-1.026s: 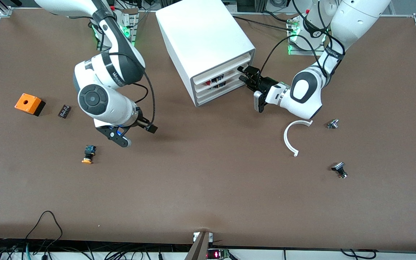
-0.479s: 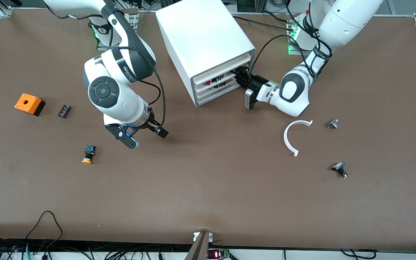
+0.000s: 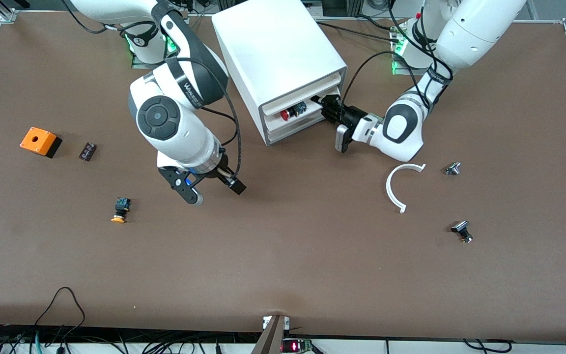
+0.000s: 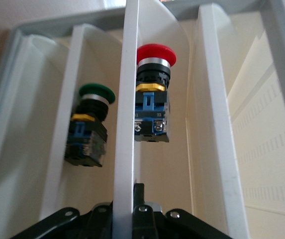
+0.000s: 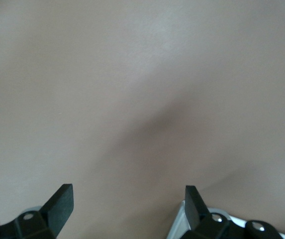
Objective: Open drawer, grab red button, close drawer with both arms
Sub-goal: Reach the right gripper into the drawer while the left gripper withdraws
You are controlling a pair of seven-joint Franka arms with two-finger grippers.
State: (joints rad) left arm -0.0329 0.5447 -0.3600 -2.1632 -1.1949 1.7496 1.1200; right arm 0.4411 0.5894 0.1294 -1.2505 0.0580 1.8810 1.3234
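Note:
The white cabinet (image 3: 275, 49) stands at the table's back middle. Its second drawer (image 3: 298, 118) from the top is pulled out a little. The red-capped button (image 3: 285, 115) lies in it; in the left wrist view (image 4: 152, 94) it shows its black-and-blue body. My left gripper (image 3: 328, 105) is shut on the drawer's thin white front panel (image 4: 127, 124), at the corner toward the left arm's end. My right gripper (image 3: 214, 191) is open and empty over bare table, nearer the front camera than the cabinet; its view shows only tabletop between the fingers (image 5: 62, 201).
A green-capped button (image 4: 92, 127) sits across the panel from the red one. An orange-capped button (image 3: 120, 210), an orange box (image 3: 40, 141) and a small black part (image 3: 87, 151) lie toward the right arm's end. A white curved piece (image 3: 417, 167) and two small metal parts (image 3: 452, 168) (image 3: 461, 231) lie toward the left arm's end.
The left gripper closed in on the drawer's front and the drawer slid out a little, showing more of the red button. The right arm swung toward the table's middle, gripper still open.

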